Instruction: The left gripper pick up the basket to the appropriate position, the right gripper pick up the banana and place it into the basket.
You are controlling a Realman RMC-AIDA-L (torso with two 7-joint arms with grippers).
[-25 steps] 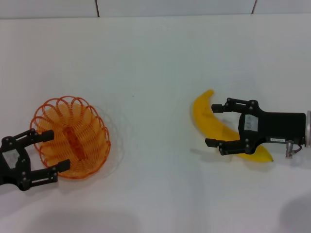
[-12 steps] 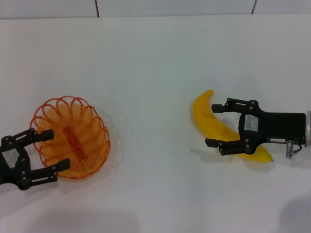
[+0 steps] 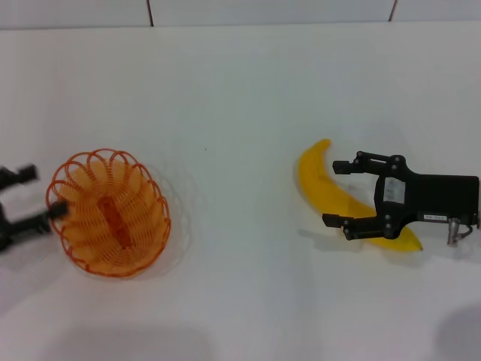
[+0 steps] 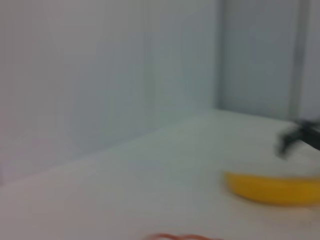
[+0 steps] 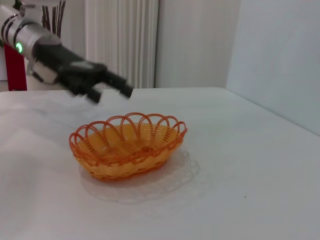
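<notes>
The orange wire basket (image 3: 109,213) sits on the white table at the left and holds nothing; it also shows in the right wrist view (image 5: 127,145). My left gripper (image 3: 43,194) is open at the basket's left rim, blurred, one fingertip close to the wire. The right wrist view shows it (image 5: 111,93) raised over the basket's far side. The yellow banana (image 3: 322,184) lies on the table at the right and also shows in the left wrist view (image 4: 272,187). My right gripper (image 3: 334,193) is open, its fingers straddling the banana's middle from the right.
The white table (image 3: 240,98) spreads around both objects, with a wall seam along its far edge. In the right wrist view a white curtain (image 5: 122,40) and a red stand (image 5: 15,70) are behind the table.
My left gripper has drawn back from the basket's near-left rim and moved farther up the left side, now blurred. My right gripper has shifted slightly right over the banana.
</notes>
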